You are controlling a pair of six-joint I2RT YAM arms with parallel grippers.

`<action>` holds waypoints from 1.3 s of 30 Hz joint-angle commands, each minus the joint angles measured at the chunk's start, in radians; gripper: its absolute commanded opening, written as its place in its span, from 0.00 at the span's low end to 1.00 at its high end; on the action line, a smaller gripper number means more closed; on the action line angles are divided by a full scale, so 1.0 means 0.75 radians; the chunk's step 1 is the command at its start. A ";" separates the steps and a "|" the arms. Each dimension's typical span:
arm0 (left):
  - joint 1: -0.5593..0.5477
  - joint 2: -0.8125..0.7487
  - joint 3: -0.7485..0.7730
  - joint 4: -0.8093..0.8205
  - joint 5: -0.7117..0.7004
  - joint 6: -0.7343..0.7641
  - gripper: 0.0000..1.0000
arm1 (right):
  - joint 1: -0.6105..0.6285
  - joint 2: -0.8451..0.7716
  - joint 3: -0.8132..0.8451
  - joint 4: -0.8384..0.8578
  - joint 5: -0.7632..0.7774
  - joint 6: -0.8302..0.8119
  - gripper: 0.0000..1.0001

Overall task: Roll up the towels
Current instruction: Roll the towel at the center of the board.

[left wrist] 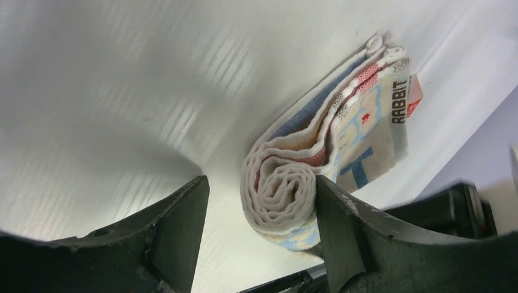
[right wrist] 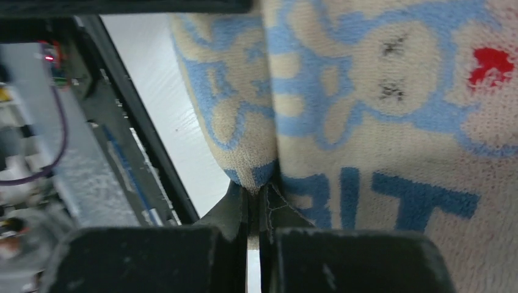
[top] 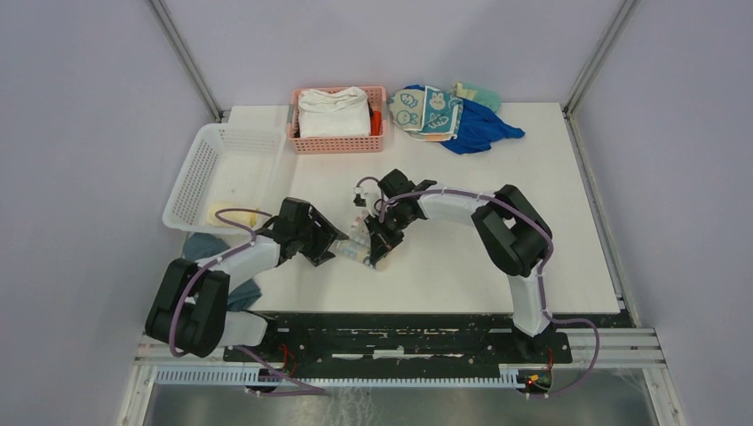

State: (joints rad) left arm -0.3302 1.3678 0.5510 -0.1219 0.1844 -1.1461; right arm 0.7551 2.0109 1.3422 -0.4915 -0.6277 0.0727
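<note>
Mid-table: beige RABBIT towel [left wrist: 360, 122] half-rolled, spiral end showing; left claw [left wrist: 259, 189] released; right claw [right wrist: 253, 204] pinching it.

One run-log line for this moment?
RABBIT towel: partly rolled, tail flat on table | left gripper: open, roll between its jaws | right gripper: shut on the towel

Nubby cloth towel [left wrist: 287, 195], glossy tabletop [left wrist: 122, 79]

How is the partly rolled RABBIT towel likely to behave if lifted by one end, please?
Probably floppy: the RABBIT towel bends in soft coils. The roll looks loose, so it may unwind. The right gripper pinches a fold, so slipping seems unlikely.
</note>
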 commanded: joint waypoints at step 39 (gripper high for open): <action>-0.103 0.243 -0.031 0.071 -0.138 0.006 0.53 | -0.062 -0.174 -0.051 0.024 0.230 0.197 0.54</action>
State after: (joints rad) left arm -0.4084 1.4803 0.5499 0.0360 0.2260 -1.1572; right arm 0.6586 2.0167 1.3399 -0.5011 -0.7147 0.2981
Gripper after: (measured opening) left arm 0.531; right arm 0.476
